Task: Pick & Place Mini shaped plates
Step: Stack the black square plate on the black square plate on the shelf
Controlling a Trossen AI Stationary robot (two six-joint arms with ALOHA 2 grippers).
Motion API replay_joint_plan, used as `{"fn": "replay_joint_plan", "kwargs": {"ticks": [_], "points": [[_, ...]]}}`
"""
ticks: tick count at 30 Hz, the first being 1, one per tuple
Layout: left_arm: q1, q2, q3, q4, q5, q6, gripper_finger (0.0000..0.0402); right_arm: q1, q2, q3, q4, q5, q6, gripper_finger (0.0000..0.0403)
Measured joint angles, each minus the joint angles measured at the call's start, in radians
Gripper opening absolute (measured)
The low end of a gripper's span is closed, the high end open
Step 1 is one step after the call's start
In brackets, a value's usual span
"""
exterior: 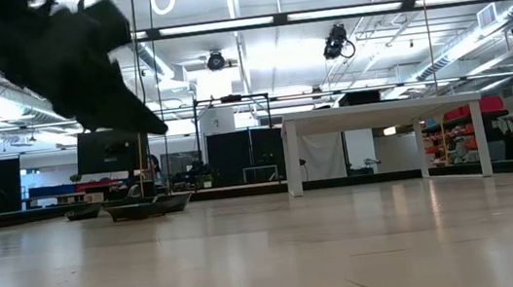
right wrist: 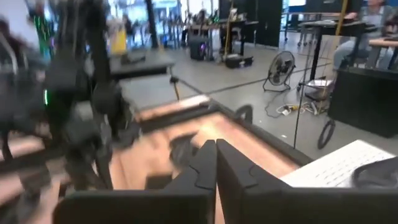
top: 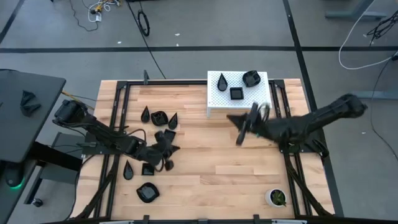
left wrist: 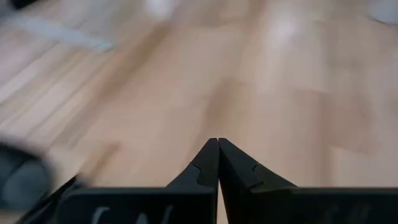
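Note:
Small glossy black plates lie in a loose group on the left half of the wooden table: teardrops (top: 145,114) (top: 128,169), a rounded one (top: 159,117), two square ones (top: 148,168) and a rounded one near the front edge (top: 147,193). Three more sit on the white perforated stand (top: 214,102): a teardrop (top: 222,82), a square (top: 236,93) and a rounded one (top: 250,78). My left gripper (top: 171,149) (left wrist: 217,143) is shut and empty among the left group. My right gripper (top: 239,127) (right wrist: 216,144) is shut and empty, raised in front of the stand.
A small white pot with a green plant (top: 277,198) stands near the table's front right corner. Bare wood (top: 217,168) stretches across the middle of the table between the two arms. In the low view some plates (exterior: 147,208) show as flat dark shapes on the left.

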Motion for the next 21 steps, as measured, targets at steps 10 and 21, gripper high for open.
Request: {"fn": "replay_joint_plan", "kwargs": {"ticks": [10,21], "points": [[-0.044,-0.002,0.253,-0.845,-0.134,-0.442,0.0007,0.209,0.419,0.0,0.19,0.058,0.194,0.0003],[0.171,-0.002,0.059,-0.842,0.052,-0.63,0.0007,0.209,0.625,0.0,0.514,0.023,0.25,0.0019]]}}
